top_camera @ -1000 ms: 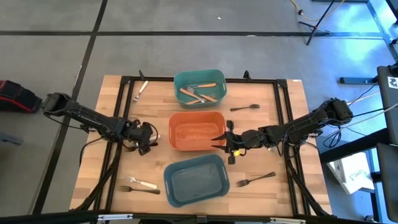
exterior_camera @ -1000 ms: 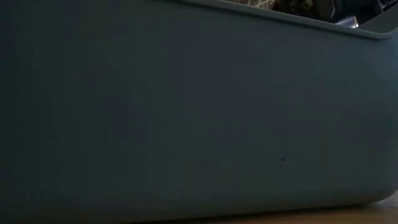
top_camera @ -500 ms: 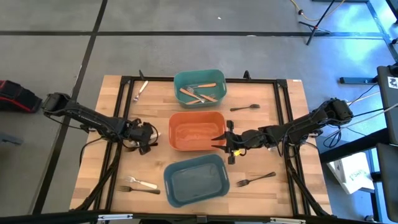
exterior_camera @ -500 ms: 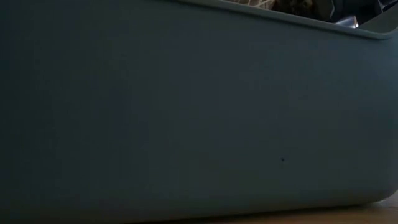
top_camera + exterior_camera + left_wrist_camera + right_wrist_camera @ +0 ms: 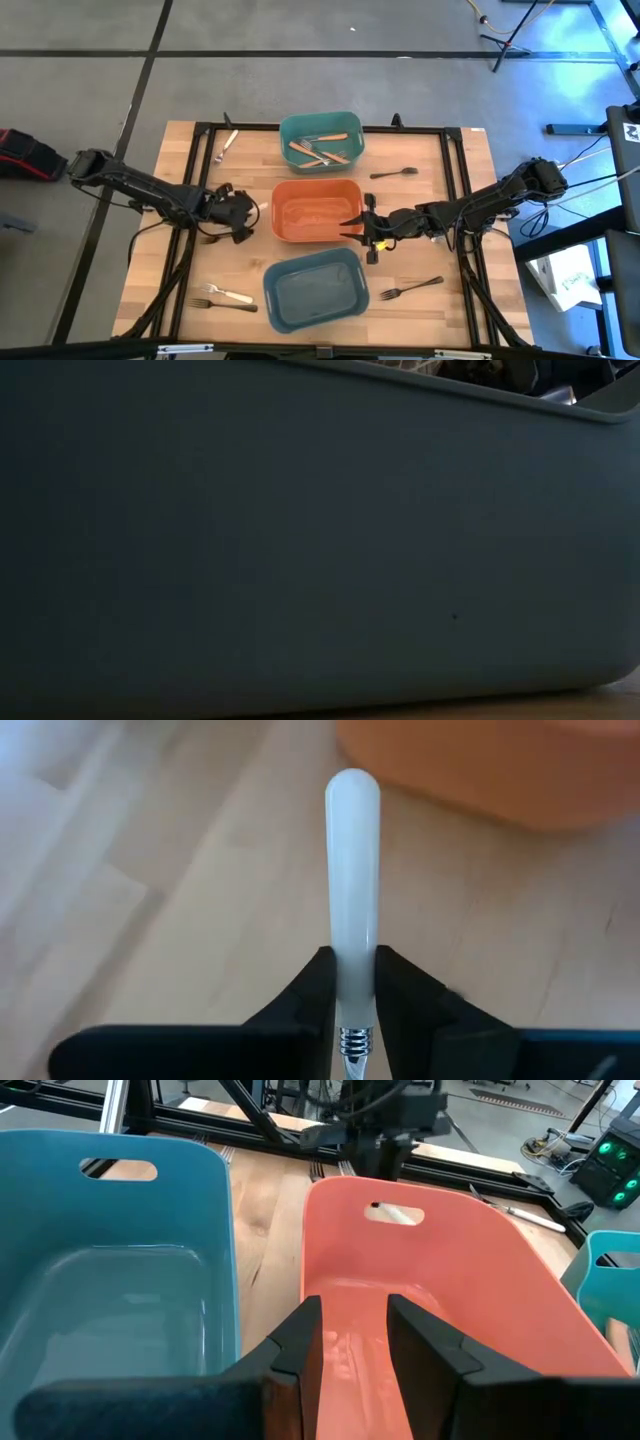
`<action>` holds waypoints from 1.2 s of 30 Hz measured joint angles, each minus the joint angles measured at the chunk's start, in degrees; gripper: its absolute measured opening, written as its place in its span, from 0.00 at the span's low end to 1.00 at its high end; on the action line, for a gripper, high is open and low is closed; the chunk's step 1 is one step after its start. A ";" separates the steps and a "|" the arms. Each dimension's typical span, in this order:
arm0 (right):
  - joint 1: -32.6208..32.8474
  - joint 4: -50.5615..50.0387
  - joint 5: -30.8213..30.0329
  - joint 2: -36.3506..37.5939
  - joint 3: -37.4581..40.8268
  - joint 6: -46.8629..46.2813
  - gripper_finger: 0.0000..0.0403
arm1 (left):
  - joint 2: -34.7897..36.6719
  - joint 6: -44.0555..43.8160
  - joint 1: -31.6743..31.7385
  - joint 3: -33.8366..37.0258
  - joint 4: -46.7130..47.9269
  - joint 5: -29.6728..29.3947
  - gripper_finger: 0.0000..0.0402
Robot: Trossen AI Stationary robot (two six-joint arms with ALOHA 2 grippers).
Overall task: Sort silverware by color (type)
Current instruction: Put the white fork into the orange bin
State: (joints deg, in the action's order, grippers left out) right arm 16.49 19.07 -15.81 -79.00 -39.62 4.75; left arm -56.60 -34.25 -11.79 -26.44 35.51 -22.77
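Observation:
My left gripper (image 5: 243,212) sits left of the orange bin (image 5: 316,190) and is shut on a cream-handled fork (image 5: 352,880), whose tines are hidden behind the fingers. My right gripper (image 5: 347,226) hovers open at the orange bin's right rim (image 5: 420,1215) and holds nothing. Brown-handled forks (image 5: 318,151) lie in the teal bin (image 5: 322,121). Loose on the table are a cream fork (image 5: 228,142) far left, dark forks (image 5: 395,173) (image 5: 412,288) on the right, and two forks (image 5: 225,298) near left. My left gripper pinches the fork's cream handle between its two fingers at the end by the ribbed metal collar (image 5: 355,1020). The fingers (image 5: 310,995) lie along the handle. Its rounded free end (image 5: 352,785) sticks out past the fingertips toward the orange bin, over the wooden table.
The blue-grey bin (image 5: 314,290) stands at the near edge between the arms, and its wall (image 5: 320,540) fills the low view. A black frame (image 5: 452,140) runs round the wooden table. There is bare wood left of the orange bin and in the far right corner.
My left gripper has moved a little toward the table's right, closer to the orange bin, carrying the cream fork. The right arm has kept still.

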 joint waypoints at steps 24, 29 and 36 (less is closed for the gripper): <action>0.00 0.35 0.00 0.00 0.00 -1.49 0.25 | -0.10 20.23 0.00 -16.25 -8.36 -10.69 0.13; 0.00 0.37 0.00 0.00 0.00 -1.55 0.25 | -2.47 28.04 0.00 -16.28 -18.86 -5.39 0.13; 0.00 0.35 0.02 0.00 0.00 -1.55 0.25 | -9.79 33.34 0.04 -16.28 -29.55 -2.48 0.13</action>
State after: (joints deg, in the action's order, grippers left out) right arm 16.49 19.42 -15.79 -79.00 -39.62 3.20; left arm -66.38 -0.91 -11.75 -42.72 5.96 -25.25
